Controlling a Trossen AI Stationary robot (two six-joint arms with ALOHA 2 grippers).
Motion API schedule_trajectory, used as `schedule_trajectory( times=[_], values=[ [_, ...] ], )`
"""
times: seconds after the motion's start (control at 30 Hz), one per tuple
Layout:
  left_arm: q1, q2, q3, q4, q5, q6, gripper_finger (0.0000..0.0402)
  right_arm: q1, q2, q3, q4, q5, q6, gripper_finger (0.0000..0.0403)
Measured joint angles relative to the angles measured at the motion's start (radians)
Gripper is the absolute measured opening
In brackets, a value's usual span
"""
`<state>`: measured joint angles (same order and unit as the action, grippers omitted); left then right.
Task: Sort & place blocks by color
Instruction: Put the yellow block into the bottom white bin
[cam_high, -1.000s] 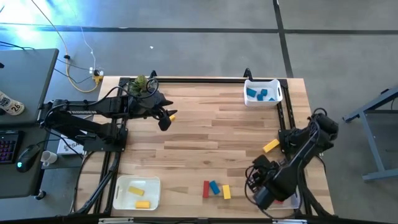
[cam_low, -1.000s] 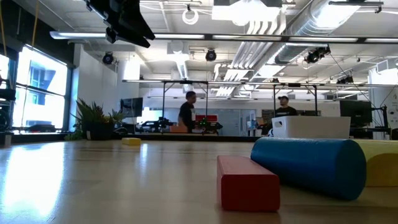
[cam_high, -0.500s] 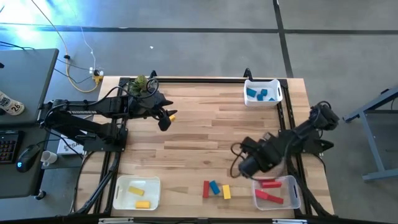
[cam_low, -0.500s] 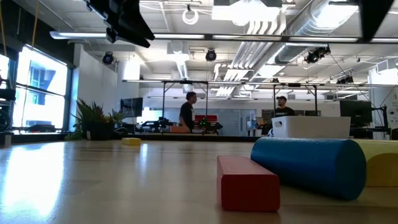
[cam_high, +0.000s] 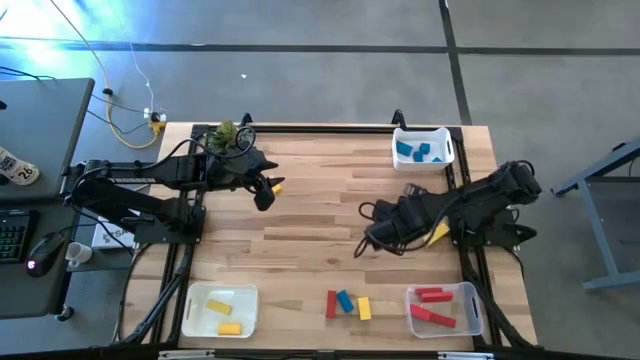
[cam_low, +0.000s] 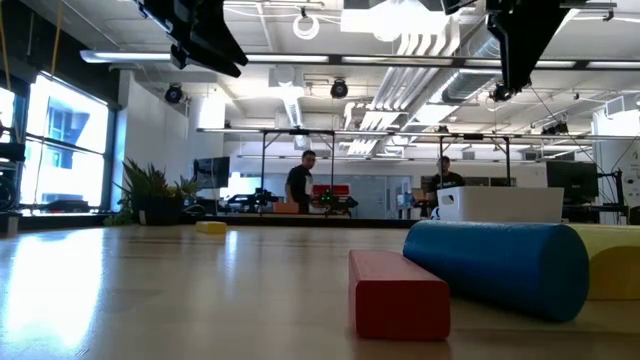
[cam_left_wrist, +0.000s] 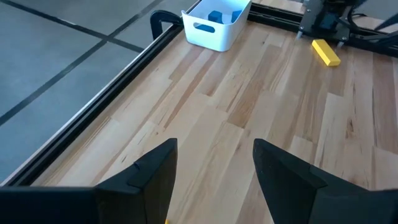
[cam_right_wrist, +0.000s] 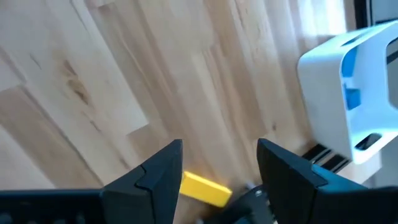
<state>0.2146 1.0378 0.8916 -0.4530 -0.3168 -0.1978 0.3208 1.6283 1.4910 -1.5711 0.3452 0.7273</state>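
Three blocks lie near the table's front edge: a red one (cam_high: 331, 304), a blue one (cam_high: 345, 301) and a yellow one (cam_high: 364, 308). Another yellow block (cam_high: 436, 234) lies at the right, partly under my right arm. One more yellow block (cam_high: 277, 187) lies beside my left gripper (cam_high: 265, 196), which is open at the far left, above the table. My right gripper (cam_high: 371, 240) is open above the table's middle right with nothing between its fingers. In the right wrist view the yellow block (cam_right_wrist: 205, 188) shows on the table below my right gripper (cam_right_wrist: 217, 167).
A white bin (cam_high: 422, 150) with blue blocks stands at the far right. A clear bin (cam_high: 443, 308) with red blocks stands at the near right and a white bin (cam_high: 220, 310) with yellow blocks at the near left. A green leafy clump (cam_high: 227, 133) sits at the far left.
My right gripper has swung from over the red-block bin at the near right corner toward the far edge and the table's middle, rising a little and rolling about its own axis. It has stayed open. The bin with its red blocks now shows uncovered.
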Motion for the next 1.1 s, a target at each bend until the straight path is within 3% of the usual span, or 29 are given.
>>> schedule_trajectory(
  times=[0.37,0.67,1.1],
  values=[
    [0.000,0.000,0.000,0.000,0.000,-0.008,0.0197,-0.119,-0.004,-0.015,0.004,0.007,-0.198,0.0193],
    [0.000,0.000,0.000,0.000,-0.004,-0.010,0.0197,-0.155,-0.141,-0.270,0.005,-0.044,-0.201,0.0193],
    [0.000,0.000,0.000,0.001,-0.008,-0.031,0.0197,-0.249,-0.210,-0.477,0.101,-0.264,-0.543,0.0193]
  ],
)
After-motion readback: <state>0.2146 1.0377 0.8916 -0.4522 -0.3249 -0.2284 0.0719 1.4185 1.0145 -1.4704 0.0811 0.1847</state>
